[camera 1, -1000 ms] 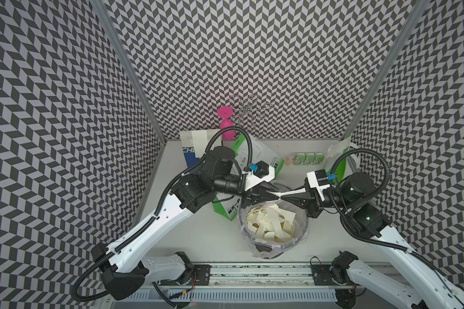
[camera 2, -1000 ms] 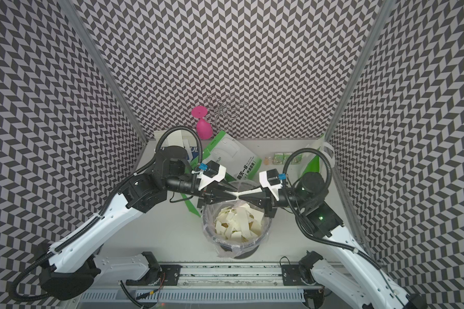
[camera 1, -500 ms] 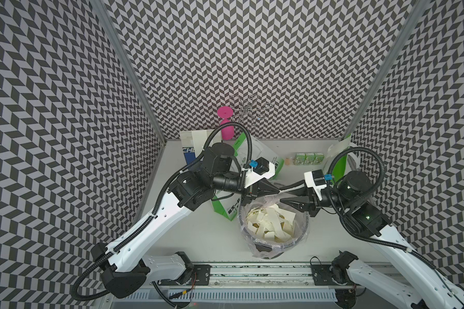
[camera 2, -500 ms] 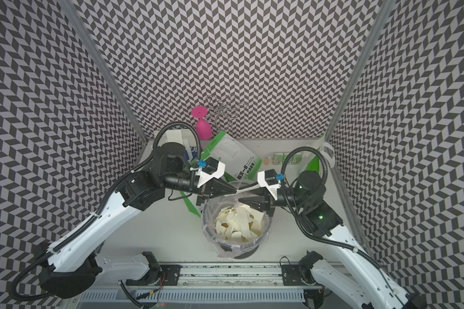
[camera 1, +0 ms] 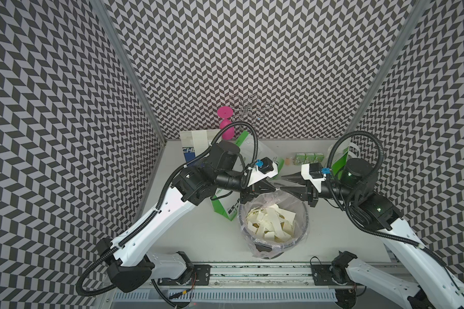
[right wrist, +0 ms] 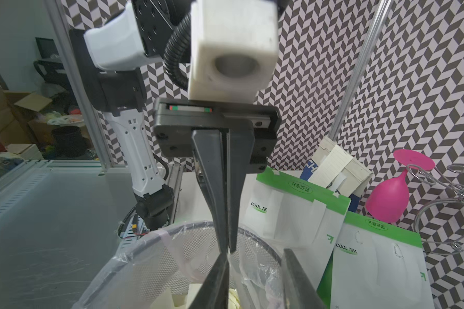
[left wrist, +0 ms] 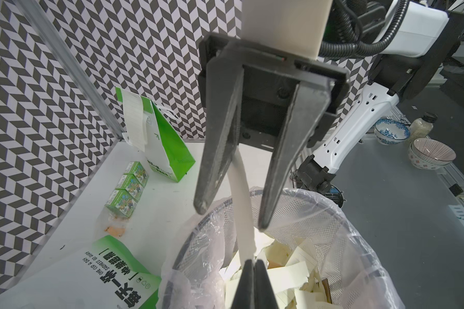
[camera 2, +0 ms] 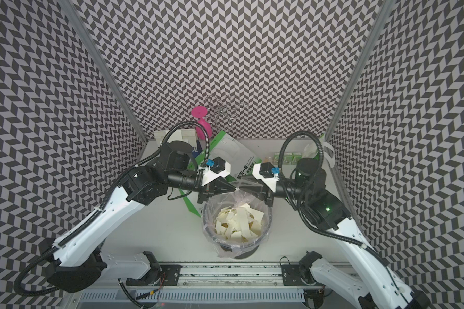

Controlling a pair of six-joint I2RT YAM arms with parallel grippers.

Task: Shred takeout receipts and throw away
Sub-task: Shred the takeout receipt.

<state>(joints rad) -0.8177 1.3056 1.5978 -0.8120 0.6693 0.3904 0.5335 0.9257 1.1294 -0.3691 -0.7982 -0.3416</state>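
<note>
Over the bag-lined mesh bin [camera 1: 304, 232], my left gripper [left wrist: 253, 263] is shut on one end of a cream receipt strip [left wrist: 241, 203]. The strip runs from its tips up between the spread fingers of my right gripper [left wrist: 231, 219], close to one of them. That right gripper [right wrist: 255, 254] stands open, facing the left gripper [camera 1: 275, 188] tip to tip. Several torn receipt scraps [camera 1: 271, 222] fill the bin. A whole slip [left wrist: 133, 120] hangs on the standing green bag, and another slip [right wrist: 330, 163] sits on a bag at the back.
A green-and-white bag [camera 2: 231, 155] stands behind the bin, and another bag [camera 1: 340, 160] stands at the back right. Three small green cartons [camera 1: 308, 157] line the back edge. A pink goblet [camera 1: 225, 125] and a wire rack [camera 1: 248, 109] stand at the back wall.
A second ago only the right gripper pinched the strip. The right gripper has opened and let go, and its arm has drawn back slightly. The left gripper has closed fully on the strip.
</note>
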